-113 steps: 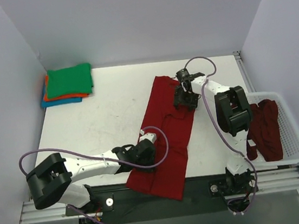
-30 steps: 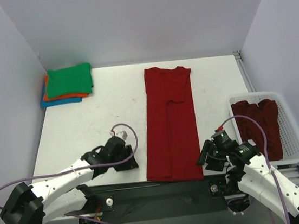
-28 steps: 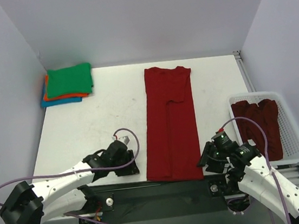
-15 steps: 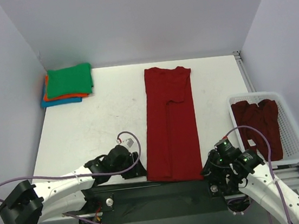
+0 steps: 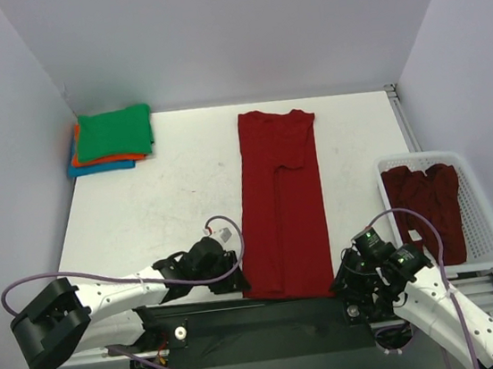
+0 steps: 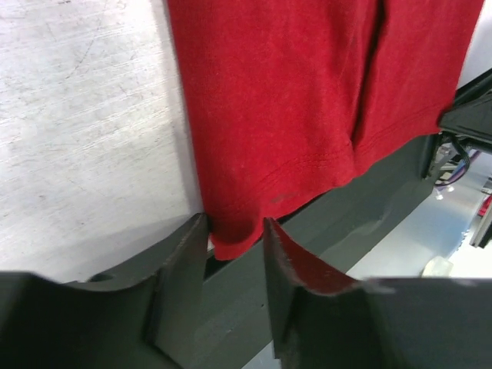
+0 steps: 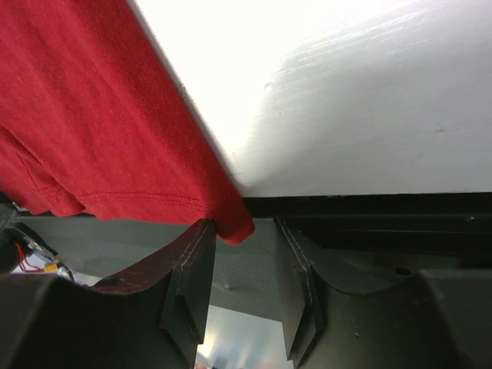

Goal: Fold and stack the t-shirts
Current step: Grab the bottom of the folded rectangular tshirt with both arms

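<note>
A dark red t-shirt (image 5: 282, 198), folded into a long strip, lies down the middle of the white table (image 5: 168, 203), its near hem hanging over the front edge. My left gripper (image 5: 237, 280) is at the hem's left corner. In the left wrist view that corner (image 6: 231, 240) sits between the open jaws of the left gripper (image 6: 234, 223), not pinched. My right gripper (image 5: 341, 283) is at the right corner. There the cloth (image 7: 231, 223) touches one finger (image 7: 192, 261), with a gap to the other; the right gripper (image 7: 243, 227) is open.
Folded t-shirts are stacked at the far left corner: green (image 5: 114, 132) over orange (image 5: 90, 159) over blue (image 5: 92, 168). A white slotted basket (image 5: 491, 235) at the right edge holds crumpled dark red t-shirts (image 5: 434, 206). A dark rail (image 6: 361, 200) runs below the table's front edge.
Both grippers have moved to the strip's near corners, the left one rightward, the right one down. Their jaws have narrowed around the corners.
</note>
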